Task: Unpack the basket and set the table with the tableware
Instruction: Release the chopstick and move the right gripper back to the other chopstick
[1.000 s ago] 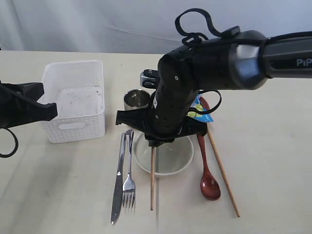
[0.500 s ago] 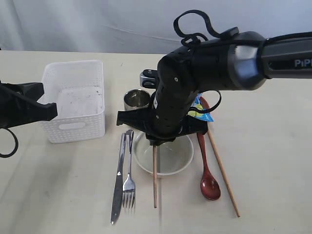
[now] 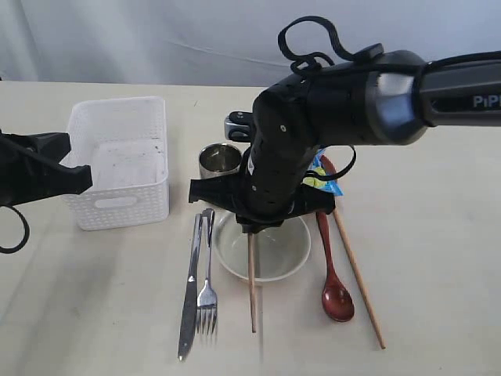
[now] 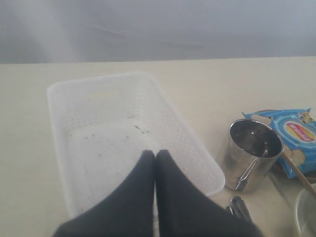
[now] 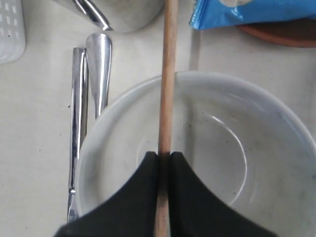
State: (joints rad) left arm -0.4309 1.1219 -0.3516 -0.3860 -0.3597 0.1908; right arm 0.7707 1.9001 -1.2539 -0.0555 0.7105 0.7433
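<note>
The table [image 3: 438, 258] is wide and pale. The white basket [image 3: 117, 207] lies beneath the left claw [image 4: 155, 154], which is pinched together on nothing, and holds only specks. The right claw [image 5: 164, 160] hangs over the bowl [image 5: 237, 148], nipping a chopstick [image 5: 168, 74] across its bare hollow. The steel cup [image 3: 219, 159] stands just past that claw's tips.

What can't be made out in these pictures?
- Exterior view: right arm hides most of the plate, the held chopstick's top end and the bowl's far rim.
- Exterior view: left arm covers part of the basket's wall.
- Right wrist view: chip bag and frame edge cut off the plate.
</note>
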